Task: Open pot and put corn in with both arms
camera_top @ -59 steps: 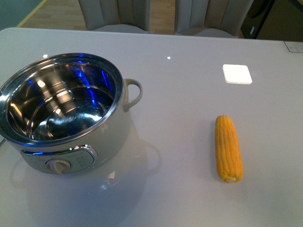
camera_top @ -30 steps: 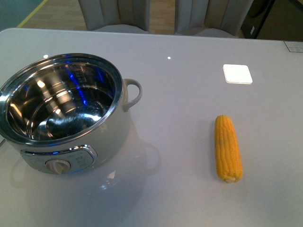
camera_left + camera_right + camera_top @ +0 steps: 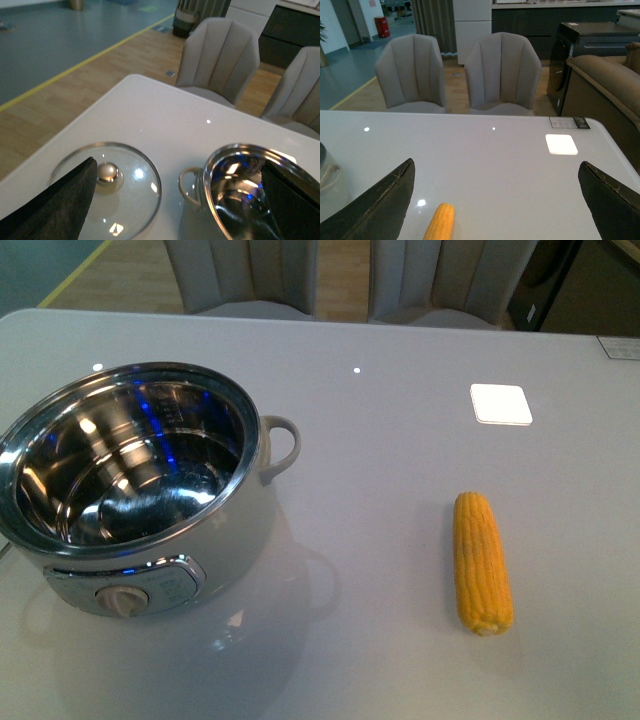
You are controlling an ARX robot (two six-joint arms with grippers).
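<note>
The cream-white pot (image 3: 240,530) stands open at the left of the table, its shiny steel bowl empty. It also shows in the left wrist view (image 3: 235,190). Its glass lid (image 3: 107,190) with a knob lies flat on the table beside the pot, seen only in the left wrist view. The yellow corn (image 3: 482,562) lies on the table at the right, apart from the pot; its tip shows in the right wrist view (image 3: 440,222). My left gripper (image 3: 175,200) is open above the lid and pot. My right gripper (image 3: 495,200) is open above the corn's end. Neither arm shows in the front view.
A white square pad (image 3: 500,403) lies on the table at the back right, also in the right wrist view (image 3: 561,144). Grey chairs (image 3: 502,75) stand behind the table's far edge. A label (image 3: 569,122) sits at the table's far right corner.
The front view has shifted slightly, so the pot and corn sit a little lower in the frame. The pot and the corn keep their places on the table.
</note>
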